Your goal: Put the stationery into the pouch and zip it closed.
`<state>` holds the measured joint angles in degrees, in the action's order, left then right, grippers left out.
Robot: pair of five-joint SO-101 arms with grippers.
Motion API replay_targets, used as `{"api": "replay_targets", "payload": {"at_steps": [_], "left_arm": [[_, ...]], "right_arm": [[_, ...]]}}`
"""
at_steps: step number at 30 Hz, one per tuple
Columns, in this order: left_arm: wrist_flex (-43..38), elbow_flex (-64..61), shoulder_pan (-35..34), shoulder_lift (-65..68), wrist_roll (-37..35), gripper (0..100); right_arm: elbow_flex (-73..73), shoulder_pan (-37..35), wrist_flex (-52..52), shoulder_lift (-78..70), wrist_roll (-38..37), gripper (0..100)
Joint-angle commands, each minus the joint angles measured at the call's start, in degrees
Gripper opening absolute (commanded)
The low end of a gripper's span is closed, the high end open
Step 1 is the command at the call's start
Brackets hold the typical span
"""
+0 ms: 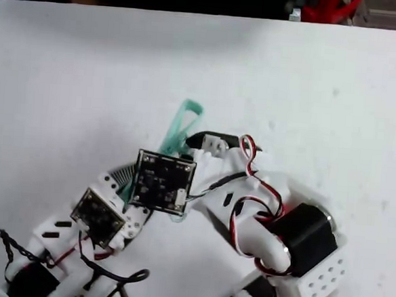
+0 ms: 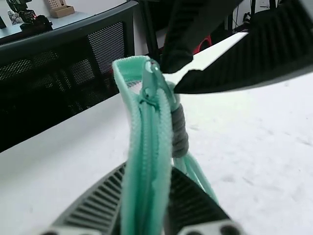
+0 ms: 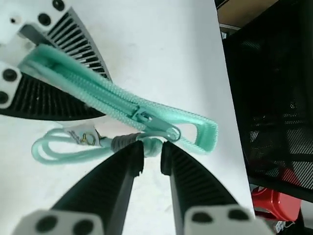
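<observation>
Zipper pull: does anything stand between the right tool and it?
Nothing visible does. The right tool sits right at the zipper pull of the pouch, with just the pull's own cord beside it.

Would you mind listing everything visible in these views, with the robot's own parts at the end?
pouch: one, mint green, held between both grippers.
pull cord: one, mint green with grey sleeve, tied to the zipper pull.
table: one, white, under the arms.
mesh panel: one, black, past the table's edge.
red object: one, red, beyond the table's far edge.
left gripper: one, black ribbed, clamped on the pouch's end.
right gripper: one, black, closed on the pull cord by the zipper pull.
</observation>
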<state>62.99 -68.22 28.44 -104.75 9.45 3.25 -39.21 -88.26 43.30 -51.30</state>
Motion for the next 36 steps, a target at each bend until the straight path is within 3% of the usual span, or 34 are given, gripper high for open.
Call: {"api": "replay_targets", "payload": {"at_steps": [1,9,15,25,31,36], "left_arm": [[-0.88,0.09,-0.48,-0.04,0.26,2],[-0.88,0.09,-0.48,-0.04,0.26,2],[-0.88,0.09,-0.48,-0.04,0.35,2],[-0.88,0.0,-0.48,-0.04,0.35,2],[-0.88,0.0,-0.48,-0.04,0.35,2],[-0.88,0.0,-0.48,-0.04,0.35,2]], "right_arm": [[-0.35,-0.13,1.1,0.48,2.64,6.9],[6.15,0.04,2.59,1.19,3.08,7.7],[6.51,-0.22,3.47,1.19,7.74,22.7],[8.0,-1.98,6.64,1.71,13.19,19.3],[9.05,-3.91,10.59,1.8,13.19,1.1],[9.05,-3.56,11.82,6.02,13.19,1.9]]}}
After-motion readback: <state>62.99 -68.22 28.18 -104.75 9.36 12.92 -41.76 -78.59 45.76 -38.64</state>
